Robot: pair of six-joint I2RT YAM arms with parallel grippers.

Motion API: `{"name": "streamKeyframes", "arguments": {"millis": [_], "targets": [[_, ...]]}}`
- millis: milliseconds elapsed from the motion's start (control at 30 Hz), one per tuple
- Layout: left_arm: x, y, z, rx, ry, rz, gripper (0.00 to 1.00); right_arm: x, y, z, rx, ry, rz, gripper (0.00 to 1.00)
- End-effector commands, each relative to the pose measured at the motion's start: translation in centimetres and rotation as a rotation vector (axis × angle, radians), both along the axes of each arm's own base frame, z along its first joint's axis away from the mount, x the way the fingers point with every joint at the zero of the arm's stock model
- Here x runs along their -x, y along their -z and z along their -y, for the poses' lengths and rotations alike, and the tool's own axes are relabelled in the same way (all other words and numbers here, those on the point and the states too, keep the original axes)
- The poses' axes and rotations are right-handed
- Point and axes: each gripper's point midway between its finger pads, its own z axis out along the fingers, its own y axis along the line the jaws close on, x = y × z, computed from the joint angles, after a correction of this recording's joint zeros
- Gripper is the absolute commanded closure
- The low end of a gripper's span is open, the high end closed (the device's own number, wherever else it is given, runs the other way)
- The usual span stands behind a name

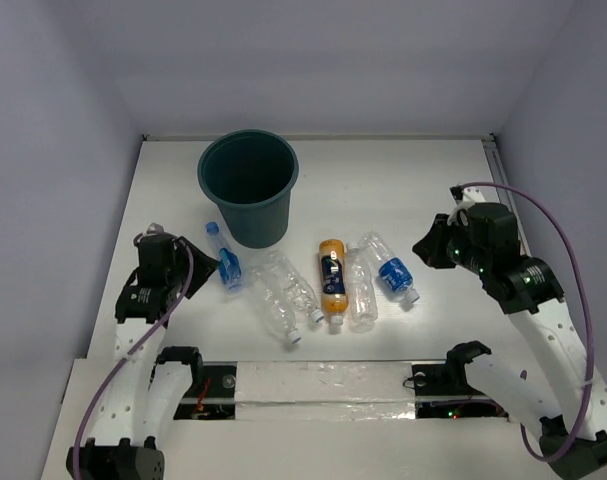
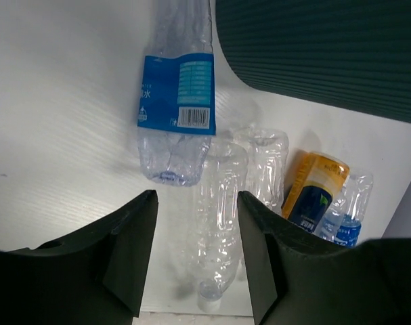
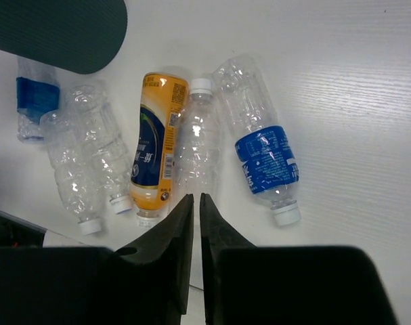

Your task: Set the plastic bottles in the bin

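Currently six crinkled plastic bottles [image 1: 332, 277] lie beside the dark teal round bin [image 1: 258, 222]; left gripper [image 2: 197, 200] gapes empty — right gripper [image 3: 196, 198] is clenched, empty.

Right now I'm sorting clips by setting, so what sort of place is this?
Probably a robot test booth: a white table boxed in by plain walls, the left arm and right arm bolted at its near edge, plastic bottles laid out beside a teal bin.
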Motion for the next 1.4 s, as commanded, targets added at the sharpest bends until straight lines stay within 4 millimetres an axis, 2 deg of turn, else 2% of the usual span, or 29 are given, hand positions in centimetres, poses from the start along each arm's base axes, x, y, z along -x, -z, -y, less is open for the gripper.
{"name": "streamKeyframes", "arguments": {"millis": [0, 100, 333, 433, 667, 767, 800, 900, 1033, 1067, 1133, 1267, 1333, 1367], "targets": [[-2.9, 0.2, 0.1, -0.003, 0.017, 0.061, 0.53, -0.9, -0.8, -0.9, -0.029, -0.028, 0.050, 0.84], [-4.4, 1.1, -0.1, -0.021, 0.022, 0.044, 0.52, -1.2, -0.1, -1.2, -0.025, -0.039, 0.034, 0.78], [-7.3, 2.1, -1.3, -0.110, 0.023, 0.024, 0.50, -1.5, 1.5, -1.6, -0.020, -0.059, 0.000, 0.76], [-8.0, 3.5, -1.5, -0.123, 0.018, -0.007, 0.50, -1.7, 2.1, -1.7, -0.015, -0.063, -0.014, 0.74], [-9.8, 5.2, -0.4, -0.119, 0.054, -0.023, 0.50, -1.9, 3.4, -1.5, -0.010, -0.041, -0.026, 0.70], [-10.1, 6.0, -0.1, -0.119, 0.065, -0.037, 0.51, -2.2, 4.4, -1.3, -0.002, -0.019, -0.042, 0.61], [-10.1, 6.1, -0.1, -0.119, 0.063, -0.038, 0.51, -2.4, 4.8, -1.2, 0.007, -0.006, -0.052, 0.53], [-10.2, 6.9, 0.1, -0.125, 0.072, -0.051, 0.52, -2.9, 7.0, -1.2, 0.033, 0.006, -0.123, 0.38], [-9.9, 8.0, -0.2, -0.149, 0.077, -0.090, 0.63, -3.4, 9.6, -1.8, 0.061, -0.015, -0.230, 0.26], [-9.8, 8.3, -0.4, -0.157, 0.077, -0.101, 0.69, -3.6, 9.9, -1.9, 0.066, -0.019, -0.241, 0.23], [-9.3, 8.9, -0.6, -0.173, 0.085, -0.117, 0.75, -4.3, 11.1, -1.8, 0.093, -0.009, -0.283, 0.18], [-8.4, 9.7, -0.7, -0.184, 0.098, -0.140, 0.94, -6.7, 12.2, -2.1, 0.125, 0.019, -0.313, 0.12], [-7.8, 10.2, -0.7, -0.186, 0.106, -0.150, 1.00, -7.9, 12.6, -2.2, 0.139, 0.030, -0.319, 0.11], [-7.4, 10.2, -0.8, -0.189, 0.109, -0.151, 1.00, -8.9, 13.1, -2.2, 0.160, 0.049, -0.326, 0.09]]}}
